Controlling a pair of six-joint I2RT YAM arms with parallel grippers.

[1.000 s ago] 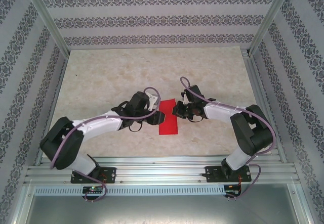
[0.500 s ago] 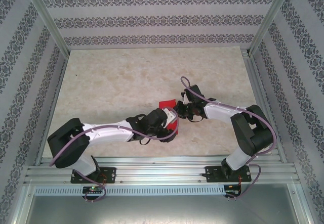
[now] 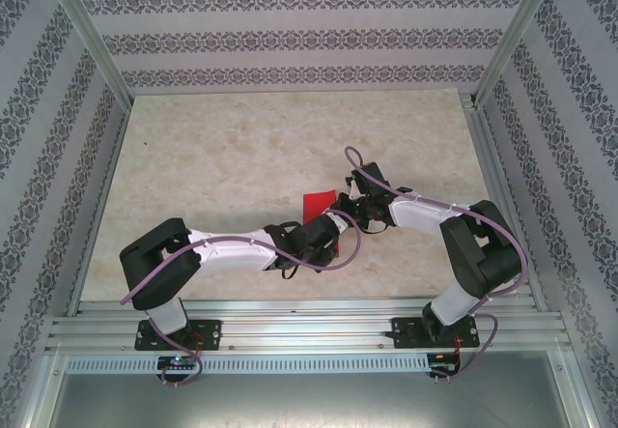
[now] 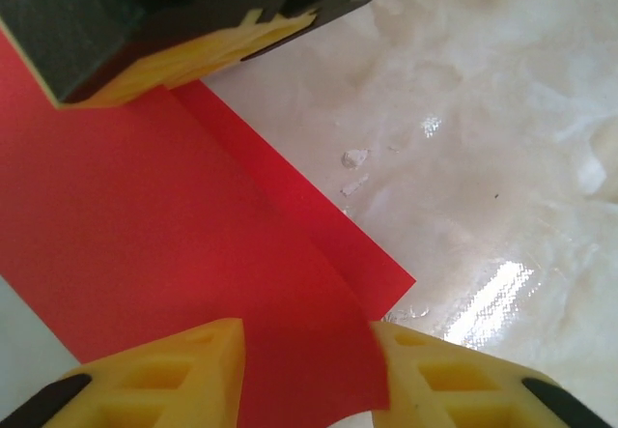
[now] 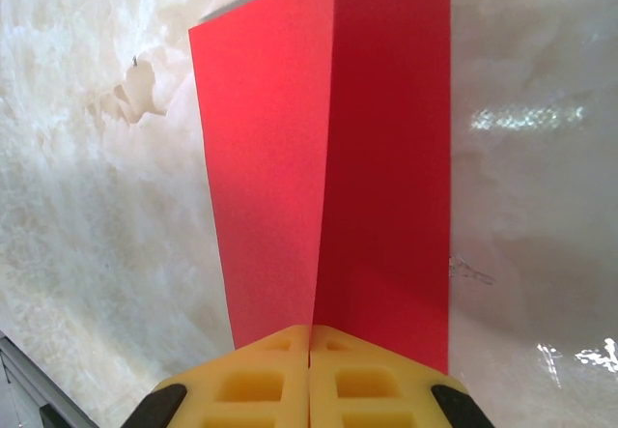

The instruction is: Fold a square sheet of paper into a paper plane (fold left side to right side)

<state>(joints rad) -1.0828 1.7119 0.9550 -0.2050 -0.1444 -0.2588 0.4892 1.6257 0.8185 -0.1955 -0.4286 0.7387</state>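
**Red sheet half-folded: pinched by the right gripper, straddled by the left**

Your square sheet of paper (image 3: 317, 203) lies near the middle of the table (image 3: 222, 148), a little toward the near edge. It is folded over on itself, and both grippers meet at it. From above, a red patch shows on its far side and the left gripper (image 3: 326, 238) overlaps the near part. The left arm reaches in from its base at the near left.

Your right gripper (image 3: 346, 209) sits at the sheet's right side. In its wrist view the fingers (image 5: 261, 380) are pressed together with no gap. The crease runs straight into the seam between them, so they are clamped on the paper. One flap on one side of that crease looks lifted and brighter. The other lies flat and darker beside it.

Your left gripper's fingers (image 4: 164, 375) are apart, one on each side of the sheet, with red paper passing between them. Two layers show in that view: a broad upper one, and a narrow strip of the lower layer poking out onto the marble. The right gripper's yellow pad (image 4: 183, 61) touches the sheet at its opposite end.
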